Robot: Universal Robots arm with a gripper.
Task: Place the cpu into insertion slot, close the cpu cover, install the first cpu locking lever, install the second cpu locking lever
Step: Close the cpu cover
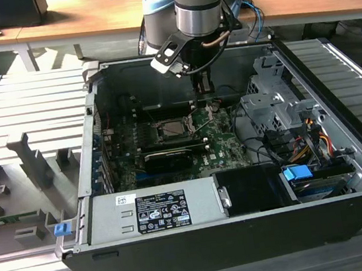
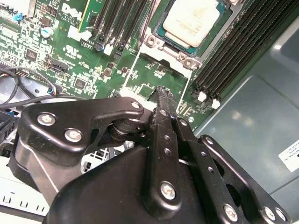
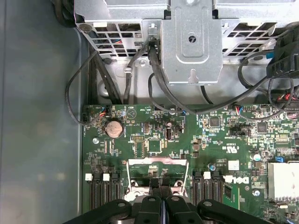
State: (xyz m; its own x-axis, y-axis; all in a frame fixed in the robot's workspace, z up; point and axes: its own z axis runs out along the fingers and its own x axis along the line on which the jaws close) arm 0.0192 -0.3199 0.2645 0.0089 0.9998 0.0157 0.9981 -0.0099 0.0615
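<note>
Inside the open computer case (image 1: 203, 253), set on a grey slatted surface (image 1: 3, 105), my claw (image 1: 204, 100) hangs low over the green circuit board (image 3: 219, 140). Its fingers (image 3: 154, 186) are pressed together with nothing between them. In the second wrist view, the cpu (image 2: 191, 21) lies flat in the insertion slot (image 2: 153, 42), silvery-tan face up, between rows of black memory slots (image 2: 233, 51). My fingertips stand just beside the slot's metal rim, apart from the cpu.
</note>
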